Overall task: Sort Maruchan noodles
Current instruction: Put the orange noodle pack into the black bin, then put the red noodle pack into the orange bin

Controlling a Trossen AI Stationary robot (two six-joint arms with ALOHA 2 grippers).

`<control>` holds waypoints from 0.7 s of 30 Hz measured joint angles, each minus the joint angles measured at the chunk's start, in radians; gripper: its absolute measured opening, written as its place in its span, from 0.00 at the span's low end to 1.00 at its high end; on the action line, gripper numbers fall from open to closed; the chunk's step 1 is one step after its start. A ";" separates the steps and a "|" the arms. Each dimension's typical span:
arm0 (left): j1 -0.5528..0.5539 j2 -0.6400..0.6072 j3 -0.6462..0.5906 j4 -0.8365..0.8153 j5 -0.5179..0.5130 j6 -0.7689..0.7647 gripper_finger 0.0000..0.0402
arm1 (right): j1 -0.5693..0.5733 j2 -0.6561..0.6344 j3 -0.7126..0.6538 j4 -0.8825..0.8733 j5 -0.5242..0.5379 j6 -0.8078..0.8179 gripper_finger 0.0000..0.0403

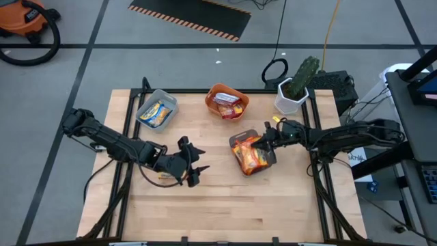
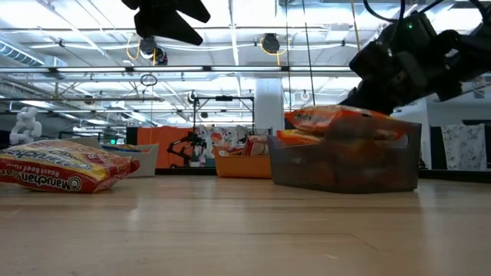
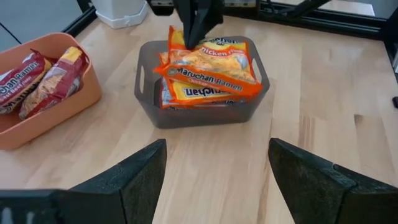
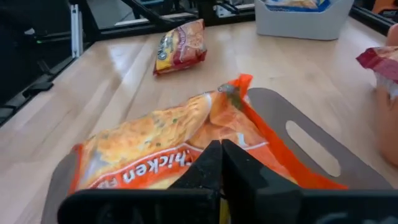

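Observation:
A dark grey tray [image 1: 254, 162] holds several orange Maruchan packets [image 3: 208, 78] stacked flat. My right gripper [image 1: 265, 142] is shut at the top orange packet [image 4: 155, 140], at the tray's right side. My left gripper [image 1: 191, 164] hangs open above the table left of that tray, touching nothing. A red packet [image 2: 61, 167] lies flat on the table under my left arm and shows in the right wrist view [image 4: 180, 43]. An orange tray [image 1: 227, 101] holds red-and-white packets [image 3: 37, 78]. A light grey tray [image 1: 157, 111] holds a yellow-and-blue packet. My right gripper is shut on the top orange packet at its edge nearest the table's right side [image 3: 180, 43], slanting down from the right. The fingers [image 4: 221, 165] hide the exact contact. The packet lies on the stack in the tray, with that end slightly raised.
A white pot with a green plant [image 1: 295, 92] stands at the table's far right corner. The orange and light grey trays sit along the far edge. Bare wood stretches across the table's near half [image 1: 225, 212].

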 joint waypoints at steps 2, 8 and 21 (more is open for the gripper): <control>0.002 0.000 0.000 0.010 0.000 0.007 0.71 | -0.001 0.007 -0.008 0.014 0.001 -0.005 0.01; 0.002 0.000 0.000 0.047 0.000 0.047 0.71 | -0.001 0.008 -0.011 0.035 0.051 0.002 0.01; -0.003 0.000 0.000 -0.009 0.029 0.029 0.71 | -0.001 0.015 -0.009 0.249 0.100 0.086 0.01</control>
